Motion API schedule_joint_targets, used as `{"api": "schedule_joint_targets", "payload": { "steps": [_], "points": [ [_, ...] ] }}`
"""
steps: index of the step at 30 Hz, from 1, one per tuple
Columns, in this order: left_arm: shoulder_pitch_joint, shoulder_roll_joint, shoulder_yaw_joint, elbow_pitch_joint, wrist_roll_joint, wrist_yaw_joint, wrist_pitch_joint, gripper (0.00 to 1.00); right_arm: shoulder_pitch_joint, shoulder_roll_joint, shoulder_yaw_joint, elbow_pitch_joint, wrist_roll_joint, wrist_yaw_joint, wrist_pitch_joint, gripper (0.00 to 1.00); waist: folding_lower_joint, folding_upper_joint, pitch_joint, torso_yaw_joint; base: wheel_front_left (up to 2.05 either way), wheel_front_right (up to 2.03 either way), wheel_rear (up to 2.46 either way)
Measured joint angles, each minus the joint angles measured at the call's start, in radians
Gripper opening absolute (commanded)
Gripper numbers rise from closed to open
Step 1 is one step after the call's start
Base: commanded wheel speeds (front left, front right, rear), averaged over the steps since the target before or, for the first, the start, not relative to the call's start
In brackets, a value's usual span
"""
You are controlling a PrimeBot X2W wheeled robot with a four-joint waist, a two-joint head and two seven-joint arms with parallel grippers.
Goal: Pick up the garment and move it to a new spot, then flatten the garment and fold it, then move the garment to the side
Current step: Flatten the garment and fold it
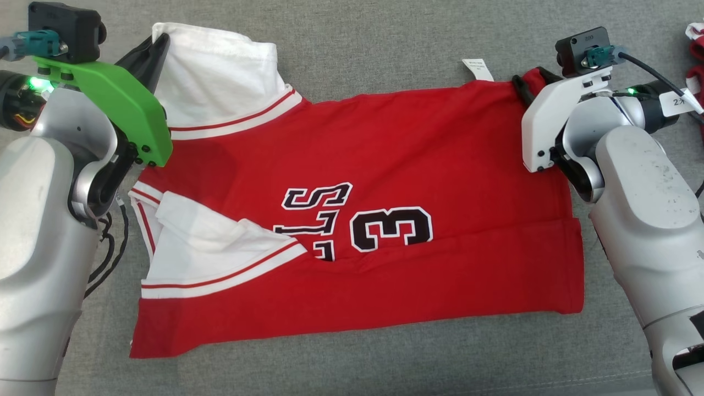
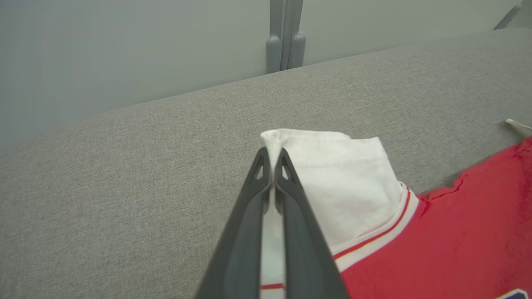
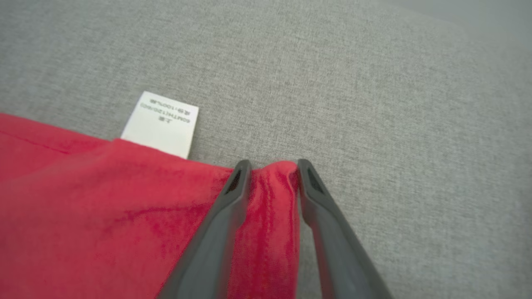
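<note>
The garment (image 1: 440,148) is a red jersey with white sleeves and black-and-white lettering, spread on a grey fabric surface (image 1: 385,44). My left gripper (image 1: 159,41) is at its far left and is shut on the edge of the upper white sleeve (image 1: 214,77). The left wrist view shows the gripper (image 2: 272,153) pinching that sleeve (image 2: 341,182), which is raised into a small peak. My right gripper (image 1: 528,77) is at the garment's far right corner. In the right wrist view its fingers (image 3: 270,166) stand partly apart, with the bunched red corner (image 3: 272,187) between them.
A white care label (image 1: 477,69) sticks out from the garment's far edge, close to the right gripper (image 3: 160,123). Red and white items (image 1: 696,49) lie at the right border. A pale wall and a grey post (image 2: 284,37) rise behind the surface.
</note>
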Motion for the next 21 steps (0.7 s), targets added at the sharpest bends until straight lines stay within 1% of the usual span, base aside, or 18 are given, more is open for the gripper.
{"api": "schedule_joint_targets", "payload": {
  "steps": [2, 4, 9, 14, 17, 21],
  "points": [
    [0.0, -0.002, 0.0, 0.004, -0.001, 0.0, -0.015, 0.0, -0.003, -0.001, 0.0, 0.015, 0.006, 0.001, -0.004, 0.0, 0.0, 0.0, -0.005, 0.002, 0.0, 0.0, 0.0],
    [0.0, -0.005, 0.002, 0.01, -0.003, -0.002, -0.026, 0.0, -0.006, -0.002, -0.006, 0.028, 0.006, 0.001, -0.016, 0.0, 0.0, 0.0, -0.009, 0.002, 0.0, 0.0, 0.0],
    [-0.004, -0.009, 0.013, 0.032, 0.0, 0.006, -0.078, 0.0, -0.026, -0.002, -0.05, 0.042, -0.012, 0.001, -0.134, 0.0, 0.0, 0.0, -0.02, -0.005, 0.0, 0.0, 0.0],
    [-0.007, -0.021, 0.011, 0.048, 0.001, 0.006, -0.114, 0.0, -0.022, 0.012, -0.051, 0.059, -0.004, 0.001, -0.221, 0.0, 0.0, 0.0, -0.045, -0.012, 0.0, 0.0, 0.0],
    [0.021, -0.02, 0.011, 0.037, -0.002, 0.005, -0.141, 0.0, 0.017, 0.014, -0.034, 0.046, 0.029, 0.001, -0.277, 0.0, 0.0, 0.0, -0.065, -0.013, 0.0, 0.0, 0.0],
    [0.118, -0.012, 0.008, -0.012, -0.016, 0.002, -0.17, 0.0, 0.111, -0.001, -0.03, 0.008, 0.071, 0.0, -0.348, 0.0, 0.0, 0.0, -0.094, -0.01, 0.0, 0.0, 0.0]
  ]
}}
